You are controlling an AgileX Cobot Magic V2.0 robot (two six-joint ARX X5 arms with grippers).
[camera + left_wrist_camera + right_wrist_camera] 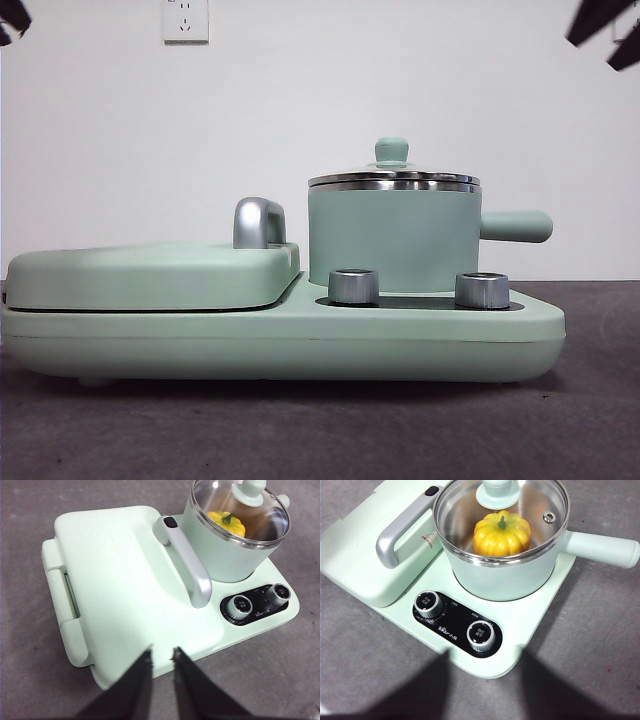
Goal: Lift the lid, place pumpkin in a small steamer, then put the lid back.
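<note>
Pumpkin (501,534): one, glossy yellow-orange, ribbed, short green stem on top. It sits inside the small steamer (393,240), seen through the glass from both wrist views; it fills much of the pot's steel interior.

Lid (501,517): one, clear glass disc with shiny steel rim, mint-green knob in the middle, small steel vent near the edge. It lies seated on the steamer's rim, level in the front view.

Small steamer: one, mint-green cylinder, steel rim, one stubby rounded side handle (515,226). It stands on the base appliance (280,335), just behind the black control panel (457,625).

Base appliance: one, wide, mint-green, resting on the grey worktop (300,430). Silver knobs: two (353,286) (482,290), both on the panel. Flat grill cover (120,585): one, shut, beside the steamer, with one silver handle (185,560).

Left pincer (162,656): released, jaws a narrow gap apart, nothing between them, above the near edge of the grill cover and clear of it. Right pincer (482,655): released, jaws wide apart, empty, over the worktop in front of the panel, clear of the appliance. In the front view only black tips show at the two top corners.

One white wall socket (186,20) behind.
</note>
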